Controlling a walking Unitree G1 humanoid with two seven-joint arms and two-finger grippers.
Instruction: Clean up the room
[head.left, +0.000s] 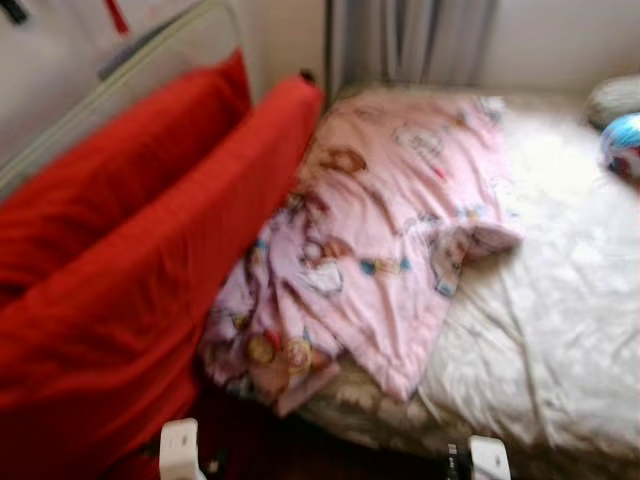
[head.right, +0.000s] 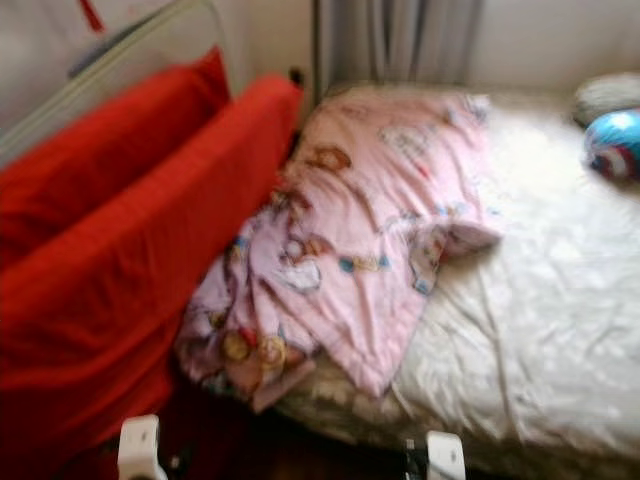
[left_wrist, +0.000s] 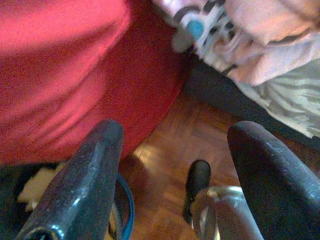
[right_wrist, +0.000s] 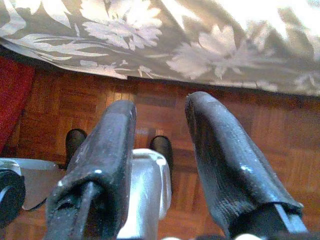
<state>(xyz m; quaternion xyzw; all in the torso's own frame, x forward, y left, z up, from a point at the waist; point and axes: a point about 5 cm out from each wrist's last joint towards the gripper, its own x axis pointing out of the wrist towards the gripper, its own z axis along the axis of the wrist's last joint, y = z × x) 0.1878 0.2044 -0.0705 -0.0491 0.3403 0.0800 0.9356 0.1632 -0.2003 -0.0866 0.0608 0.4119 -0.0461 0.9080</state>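
Across the bed (head.left: 560, 330) a rumpled pink blanket (head.left: 380, 230) spills beside a red cushion (head.left: 130, 290), both grippers, left (left_wrist: 172, 165) and right (right_wrist: 160, 150), hanging low, fingers apart and empty; best grasped at one corner.

blurred: head views | cut off: blue ball (head.left: 624, 145) at edge

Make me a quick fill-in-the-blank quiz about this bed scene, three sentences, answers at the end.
1. The crumpled blanket with cartoon prints is mostly ____ in colour.
2. To the robot's left of the bed stands a thick cushion covered in ____ fabric.
3. Under the left gripper, whose fingers stand apart, the floor is made of ____.

Missing words: pink; red; wood
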